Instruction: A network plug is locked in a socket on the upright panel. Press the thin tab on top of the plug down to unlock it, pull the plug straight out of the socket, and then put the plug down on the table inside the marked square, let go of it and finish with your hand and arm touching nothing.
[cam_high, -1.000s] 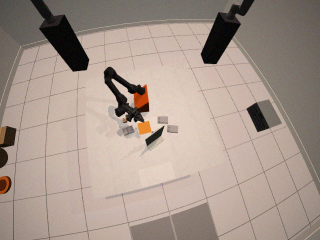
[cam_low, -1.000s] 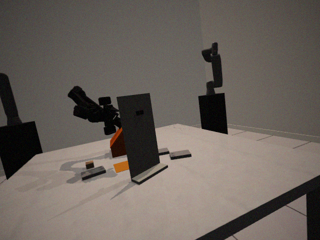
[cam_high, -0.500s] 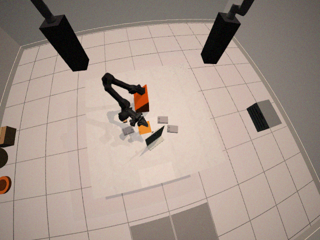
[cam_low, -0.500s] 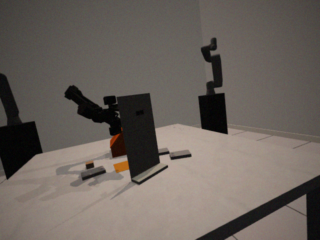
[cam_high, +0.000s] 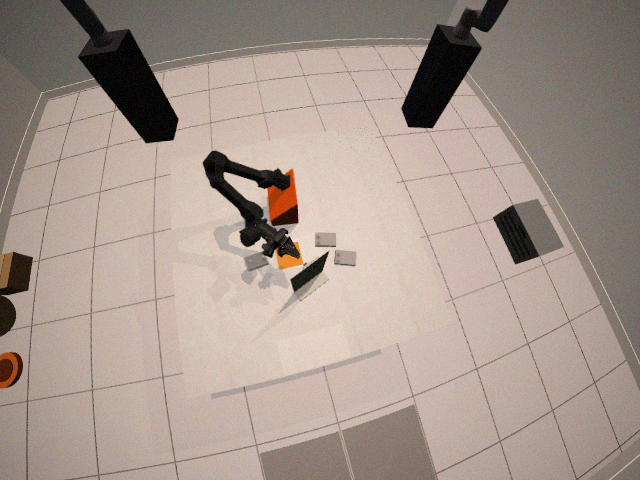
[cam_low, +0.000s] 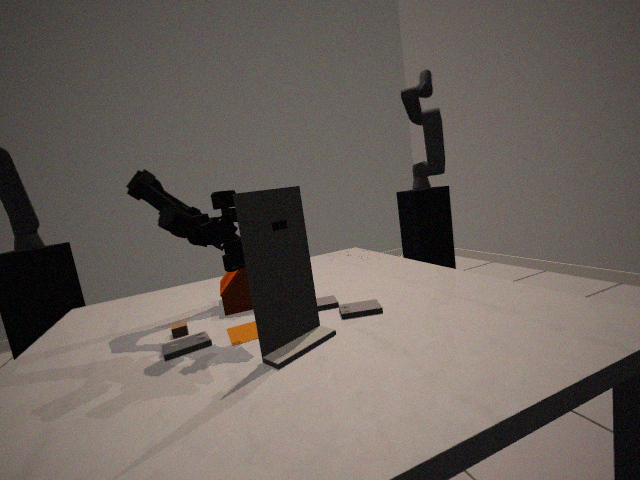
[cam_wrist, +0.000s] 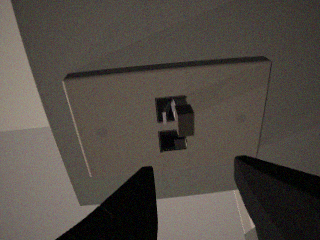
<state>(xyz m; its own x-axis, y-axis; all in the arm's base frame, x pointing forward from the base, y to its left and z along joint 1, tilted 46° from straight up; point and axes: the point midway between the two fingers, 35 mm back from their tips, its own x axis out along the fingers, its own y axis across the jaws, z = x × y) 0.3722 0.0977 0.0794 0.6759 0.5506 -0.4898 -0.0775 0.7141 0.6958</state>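
The upright panel (cam_high: 310, 270) (cam_low: 276, 273) stands on a pale foot. In the wrist view a light plate (cam_wrist: 125, 107) on its face has two dark openings, one above the other. The small grey plug (cam_wrist: 185, 121) sticks out at the upper opening (cam_wrist: 161, 108); a thin light piece, perhaps its tab, shows beside it. My gripper (cam_high: 296, 253) (cam_wrist: 194, 172) is partly open and empty, in front of the panel. Its fingertips appear below the plug in the wrist view, apart from it, and are hidden behind the panel in the exterior view. The orange marked square (cam_high: 290, 262) (cam_low: 240, 333) lies on the table beneath the gripper.
A red-orange wedge block (cam_high: 283, 201) (cam_low: 235, 297) stands behind the square. Flat grey boxes (cam_high: 325, 239) (cam_high: 345, 257) (cam_low: 360, 308) lie to one side; another grey box (cam_high: 256, 261) (cam_low: 187, 346) lies on the other, near a small brown block (cam_low: 179, 329).
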